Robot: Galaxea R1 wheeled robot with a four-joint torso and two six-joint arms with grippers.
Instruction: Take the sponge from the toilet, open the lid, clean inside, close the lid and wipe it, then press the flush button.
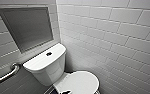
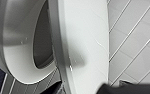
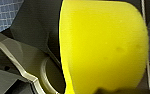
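At the toilet: lid down or nearly down over the bowl, flush button on the tank top. My right gripper grasps the sponge, close against its camera. My left gripper sits beside the lid's edge, open. Risk: the glossy lid could slip and slam if lifted by a shallow hold.

Bright even light, sheen on lid

The toilet carries its lowered lid and, on the tank, the flush button.
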